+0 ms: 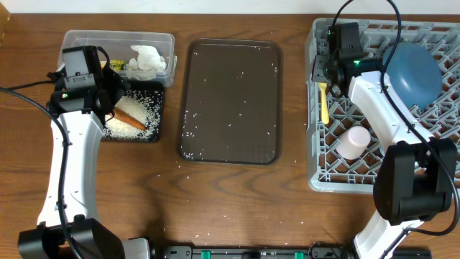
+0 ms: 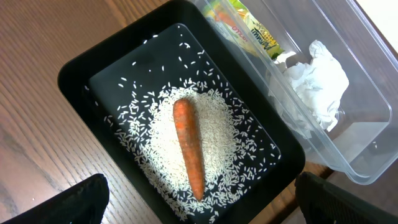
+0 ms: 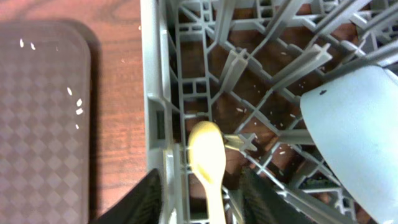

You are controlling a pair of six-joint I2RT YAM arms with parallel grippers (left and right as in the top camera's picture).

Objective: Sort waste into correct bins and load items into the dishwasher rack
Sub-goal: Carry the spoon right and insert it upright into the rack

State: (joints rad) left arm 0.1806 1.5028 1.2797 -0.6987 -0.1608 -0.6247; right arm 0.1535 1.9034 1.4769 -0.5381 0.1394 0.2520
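Note:
My left gripper (image 1: 113, 92) (image 2: 199, 208) is open and empty above the black tray (image 1: 155, 137) (image 2: 74, 81), which holds the orange carrot (image 1: 133, 119) (image 2: 189, 146) on a heap of rice (image 2: 217, 130). The clear tub (image 1: 79, 39) (image 2: 373, 143) holds the white tissue (image 1: 149, 61) (image 2: 317, 84) and the yellow wrapper (image 1: 117, 65) (image 2: 249, 28). My right gripper (image 1: 328, 75) (image 3: 204, 186) is open at the grey rack's (image 1: 316, 180) (image 3: 152, 74) left wall. Its fingers straddle the yellow spoon (image 1: 324, 108) (image 3: 208, 155) lying in the rack. The dark blue bowl (image 1: 411, 72) (image 3: 360, 130) and the pink cup (image 1: 353, 142) sit in the rack.
The dark brown serving tray (image 1: 230, 101) (image 3: 37, 112) lies between the bins and the rack, with rice grains scattered on it. A few grains lie on the wooden table in front of it. The white bowl and the light blue cup do not show.

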